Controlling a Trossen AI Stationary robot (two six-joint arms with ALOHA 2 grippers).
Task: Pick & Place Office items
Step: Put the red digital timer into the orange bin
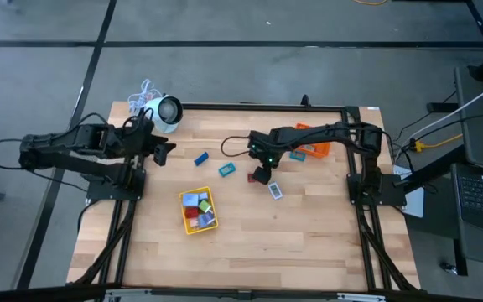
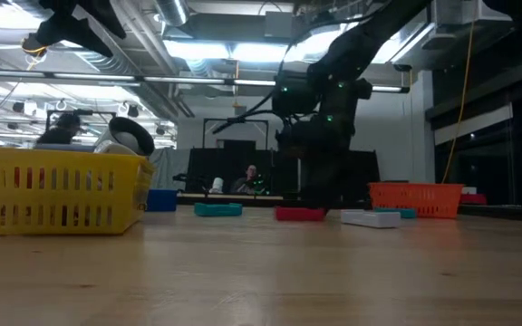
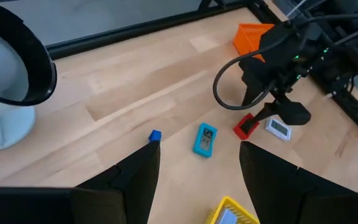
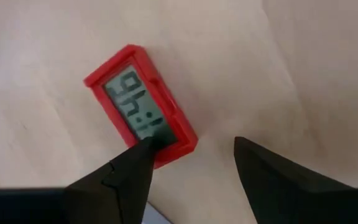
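A small red clock-like item lies flat on the table, display up; it also shows as the red item. My right gripper is open, pointing down just above it; one finger overlaps the item's near end, the other stands over bare wood. A teal item, a blue block and a white item lie nearby. My left gripper is open, held above the table's left part. My right gripper comes from above with open fingers. One fingertip covers the red item's short end; I cannot tell whether it touches. The item lies flat on the table.
A yellow tray with several small pieces stands near the middle. An orange tray sits under my right arm. A white round device with a cord stands at the far left. Bare wood lies toward the near edge.
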